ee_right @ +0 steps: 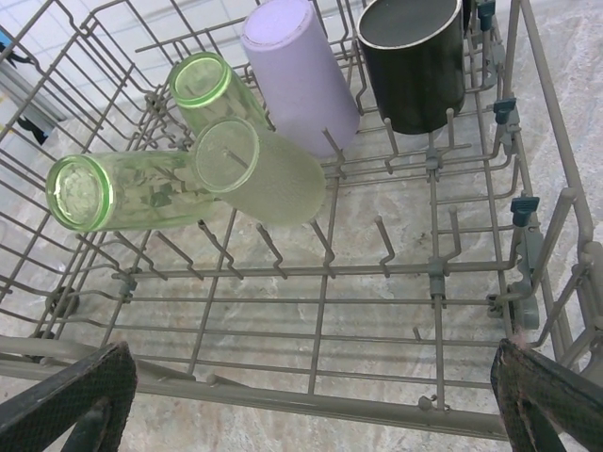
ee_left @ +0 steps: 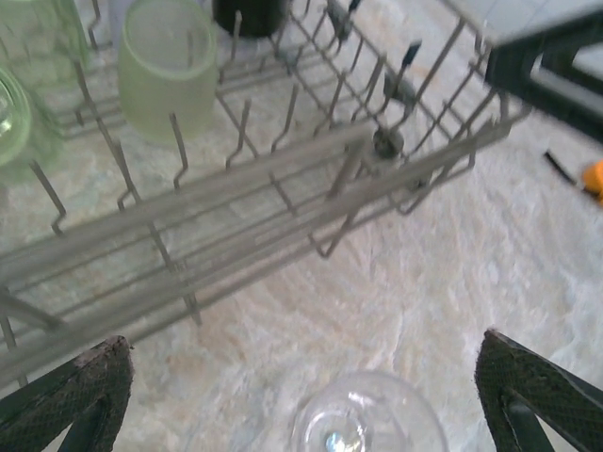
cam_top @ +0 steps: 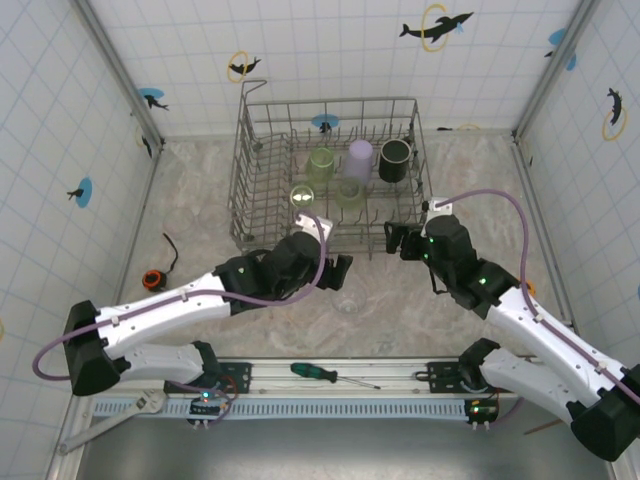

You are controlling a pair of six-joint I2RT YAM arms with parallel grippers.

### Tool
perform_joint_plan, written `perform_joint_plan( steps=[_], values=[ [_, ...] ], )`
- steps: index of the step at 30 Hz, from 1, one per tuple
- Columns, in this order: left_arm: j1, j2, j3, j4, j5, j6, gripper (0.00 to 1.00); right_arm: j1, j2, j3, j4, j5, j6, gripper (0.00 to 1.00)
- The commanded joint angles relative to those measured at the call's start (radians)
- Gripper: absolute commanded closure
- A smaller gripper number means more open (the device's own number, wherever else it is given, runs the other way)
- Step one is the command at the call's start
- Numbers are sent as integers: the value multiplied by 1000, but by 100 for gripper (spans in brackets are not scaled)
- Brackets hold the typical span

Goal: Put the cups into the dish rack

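The table (cam_top: 200,180) is a pale, marbled stone-look surface, boxed in on three sides by white tiled walls (cam_top: 330,40) that carry dolphin stickers (cam_top: 435,27) on blue discs and yellow rings. Along the near edge runs a metal rail (cam_top: 330,395), with a green-handled screwdriver (cam_top: 315,372) lying on it and a wrench (cam_top: 150,403) to the left.

The dish rack (cam_top: 243,180) sits at the far middle of the table, open side up, its rows of tines running left to right. Five cups rest inside, all leaning on the tines rather than standing. The leftmost green cup (ee_right: 132,193) tilts with its closed end up and toward the near side. The middle green cup (ee_right: 264,174) and the far green cup (ee_right: 209,89) tilt with one round end turned toward the near side. The lilac cup (ee_right: 301,71) leans with its closed end up. The black mug (ee_right: 415,66) is in the far right corner. Which end of it faces near I cannot tell.

A clear cup (cam_top: 348,300) stands on end on the table, just near the rack's near edge.

The left gripper (ee_left: 301,348) is spread wide, its fingers (ee_left: 75,395) hovering above the clear cup (ee_left: 367,419) without touching it. The right gripper (ee_right: 313,353) is also spread wide and holds nothing, at the rack's near right corner.
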Motion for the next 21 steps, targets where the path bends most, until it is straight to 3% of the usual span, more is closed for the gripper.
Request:
perform_joint_plan(
  steps=[1,9,21],
  values=[
    [-9,-9,-35,-47,30,-20,5,1,9,6,-5,26,1,0],
    [-28,17,-111,-54,110,-77,25,1,4,-33,3,24,22,0],
    [-56,120,-114,-54,132,-90,33,2,1,-41,-7,31,29,0]
  ],
)
